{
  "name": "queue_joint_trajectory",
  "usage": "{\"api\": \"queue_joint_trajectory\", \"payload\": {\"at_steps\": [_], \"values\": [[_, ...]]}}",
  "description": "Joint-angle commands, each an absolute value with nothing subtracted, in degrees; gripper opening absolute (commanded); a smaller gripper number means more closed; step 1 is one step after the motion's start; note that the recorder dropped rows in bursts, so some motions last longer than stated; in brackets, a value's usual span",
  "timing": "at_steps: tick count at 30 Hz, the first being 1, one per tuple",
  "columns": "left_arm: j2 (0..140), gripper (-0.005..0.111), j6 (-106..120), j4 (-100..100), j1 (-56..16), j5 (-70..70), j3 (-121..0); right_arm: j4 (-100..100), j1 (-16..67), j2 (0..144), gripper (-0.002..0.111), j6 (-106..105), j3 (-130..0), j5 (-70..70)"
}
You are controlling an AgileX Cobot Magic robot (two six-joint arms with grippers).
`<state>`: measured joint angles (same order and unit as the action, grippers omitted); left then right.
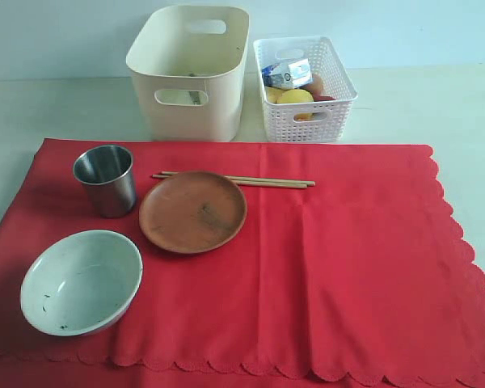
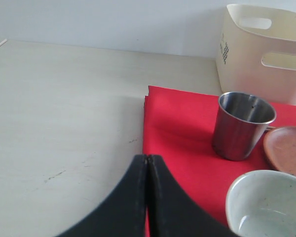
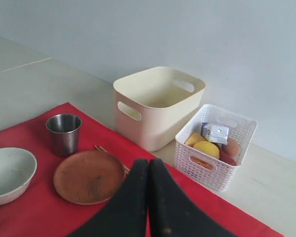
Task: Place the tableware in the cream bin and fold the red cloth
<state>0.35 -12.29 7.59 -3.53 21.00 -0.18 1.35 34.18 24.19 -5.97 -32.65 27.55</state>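
The red cloth point(image 1: 323, 267) lies spread flat on the table. On its left half stand the steel cup point(image 1: 106, 179), the brown plate point(image 1: 193, 211) and the pale bowl point(image 1: 82, 280); two chopsticks point(image 1: 242, 179) lie just behind the plate. The cream bin point(image 1: 190, 71) stands behind the cloth, with something metallic showing through its front handle cutout point(image 1: 196, 97). The spoon is out of view. My left gripper point(image 2: 147, 159) is shut and empty over the cloth's left edge point(image 2: 153, 128), short of the cup point(image 2: 241, 125). My right gripper point(image 3: 148, 163) is shut and empty high in front of the cloth, away from the plate point(image 3: 89, 177).
A white lattice basket point(image 1: 305, 89) right of the cream bin holds a milk carton point(image 1: 287, 73), a lemon point(image 1: 295, 98) and other food. Bare pale table point(image 1: 436, 105) surrounds the cloth. Neither arm shows in the exterior view.
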Motion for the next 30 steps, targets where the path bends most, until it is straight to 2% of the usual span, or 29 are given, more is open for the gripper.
{"api": "queue_joint_trajectory", "payload": {"at_steps": [1,10,30], "values": [[0.0,0.0,-12.3,10.4,-3.4,21.1,0.0,1.1,34.0,24.1,0.0,-6.0,-29.3,25.1],[4.4,0.0,-12.3,9.7,-3.4,21.5,-8.0,1.1,34.0,24.1,0.0,-6.0,-25.5,22.4],[37.4,0.0,-12.3,9.7,-3.4,21.7,-31.4,1.3,34.0,29.4,0.0,-5.7,-20.3,15.1]]}}
